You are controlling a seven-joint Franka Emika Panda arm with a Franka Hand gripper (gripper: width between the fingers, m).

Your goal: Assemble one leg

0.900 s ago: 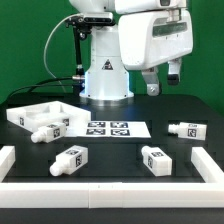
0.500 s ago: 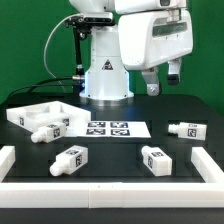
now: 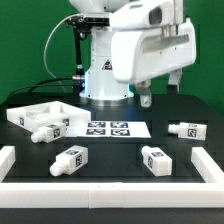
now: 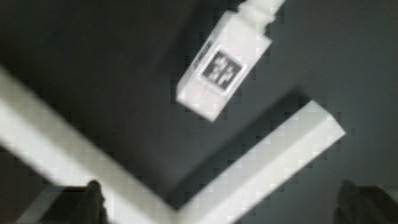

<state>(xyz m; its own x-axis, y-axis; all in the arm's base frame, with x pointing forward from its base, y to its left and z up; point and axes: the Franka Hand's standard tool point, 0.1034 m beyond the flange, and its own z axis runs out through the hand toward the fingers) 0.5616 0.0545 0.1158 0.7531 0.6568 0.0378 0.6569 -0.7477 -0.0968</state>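
In the exterior view, a white raised rail (image 3: 100, 190) runs along the nearest edge of the black tabletop (image 3: 110, 152), with a short return at each end. Four short, chunky white plastic legs, each carrying a black-and-white square tag, are laid flat on the tabletop, all apart from one another.

Closest to the rail, the near left leg (image 3: 68, 158) is placed toward the exterior view's left and the near right leg (image 3: 156, 158) toward its right. Farther back, the far left leg (image 3: 47, 130) is found just beside a large open white square tray (image 3: 25, 117). The far right leg (image 3: 186, 128) lies alone at the exterior view's right. Between these two, the thin white marker board (image 3: 110, 128) lies flat. Behind it stands the white robot base (image 3: 105, 78).

The gripper (image 3: 162, 90) is held high above the tabletop on the exterior view's right, well clear of every leg. Its fingers are spread wide and nothing is held.

Details not visible from outside are supplied by the wrist view. One tagged leg (image 4: 222, 65) is seen from above, tag toward the camera, near a corner formed by two white strips (image 4: 267, 160). Which of the four it is cannot be determined. Two dark fingertips (image 4: 80, 203) are shown wide apart, with nothing between them.
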